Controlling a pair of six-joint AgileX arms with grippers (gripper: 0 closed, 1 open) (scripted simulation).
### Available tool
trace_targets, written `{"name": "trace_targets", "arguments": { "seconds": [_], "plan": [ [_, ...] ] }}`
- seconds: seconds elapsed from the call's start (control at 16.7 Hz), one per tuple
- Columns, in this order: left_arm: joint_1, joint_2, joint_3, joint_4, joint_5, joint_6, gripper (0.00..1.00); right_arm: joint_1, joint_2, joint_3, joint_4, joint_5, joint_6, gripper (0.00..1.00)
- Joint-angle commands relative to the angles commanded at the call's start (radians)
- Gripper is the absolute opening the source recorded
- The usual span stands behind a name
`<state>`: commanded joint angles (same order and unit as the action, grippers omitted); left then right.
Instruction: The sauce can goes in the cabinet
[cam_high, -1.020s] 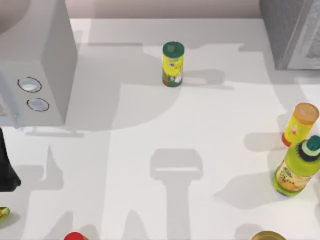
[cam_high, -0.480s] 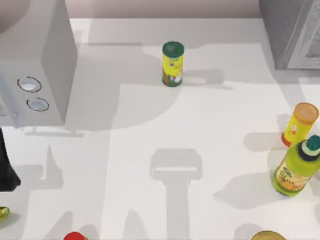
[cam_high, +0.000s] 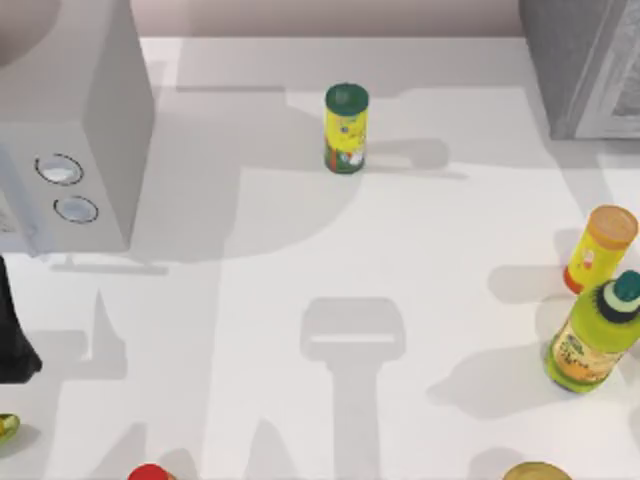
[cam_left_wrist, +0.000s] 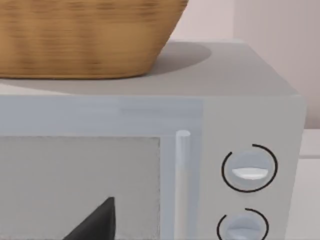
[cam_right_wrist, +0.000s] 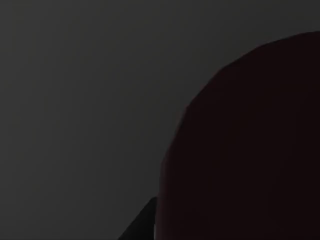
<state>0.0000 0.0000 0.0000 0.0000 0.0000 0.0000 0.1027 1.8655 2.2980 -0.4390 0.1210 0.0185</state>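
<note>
- The left arm (cam_high: 12, 335) appears at the left edge of the top view as a matte black, angular body that is narrow above and wider below.
- In the left wrist view, a matte black fingertip (cam_left_wrist: 97, 224) has a pointed, wedge shape.
- The right wrist view is dark.

woven basket (cam_left_wrist: 85, 40), matt white table (cam_high: 300, 260)

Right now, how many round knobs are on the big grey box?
2. Both dials sit on the grey box at the table's left: one dial is farther back, the other dial just in front of it. Its other faces are hidden.
</note>
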Motion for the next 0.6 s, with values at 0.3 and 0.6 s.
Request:
{"name": "trace_targets", "arguments": {
  "seconds": [0.3,0.6],
  "plan": [
    [0.0,0.0,0.0,0.0,0.0,0.0,1.0,0.0,0.0,0.0,0.0,0.0,0.0,0.53],
    [0.0,0.0,0.0,0.0,0.0,0.0,1.0,0.0,0.0,0.0,0.0,0.0,0.0,0.9]
  ]
}}
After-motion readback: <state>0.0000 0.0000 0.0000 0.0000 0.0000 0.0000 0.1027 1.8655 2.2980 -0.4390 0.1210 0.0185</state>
